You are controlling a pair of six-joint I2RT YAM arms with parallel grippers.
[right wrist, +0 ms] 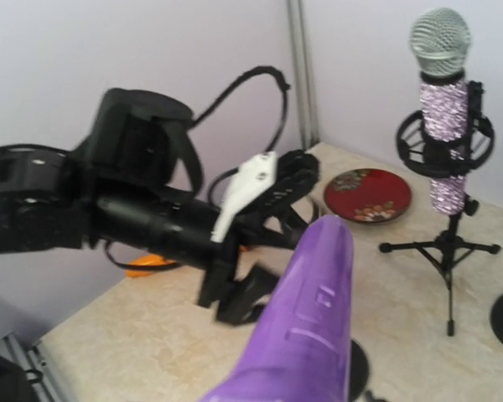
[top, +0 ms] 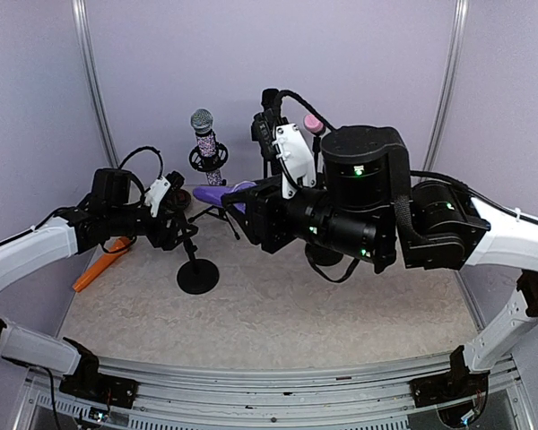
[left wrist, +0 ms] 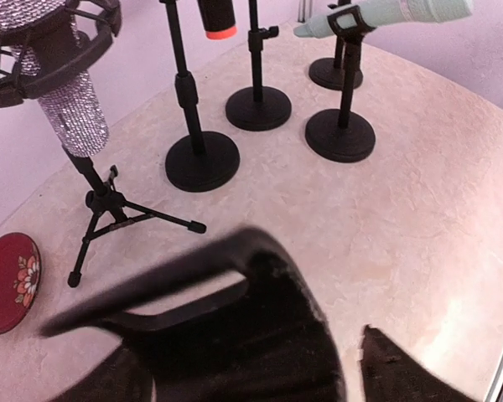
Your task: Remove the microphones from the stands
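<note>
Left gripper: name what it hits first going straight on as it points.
Probably the bare tabletop, since the left gripper tilts downward; a round-based black stand lies further along. Depth is unclear, and a dark blur at the jaws can't be identified.

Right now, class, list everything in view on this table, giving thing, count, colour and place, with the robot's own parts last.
sparkly microphone: one, silver-lilac, back left, in its mount
tripod stand: one, black, under the sparkly microphone
purple microphone: one, purple, in the right gripper, off any stand
pale green microphone: one, clipped on a round-base stand
pink microphone: one, behind the right arm, mostly hidden
orange-tipped microphone: one, black, above the stands
round-base stands: four in the left wrist view, black
red plate: one, beside the tripod stand
orange object: one, table's left side
table: one, beige
left gripper: open, beside a stand pole
right gripper: closed on the purple microphone
</note>
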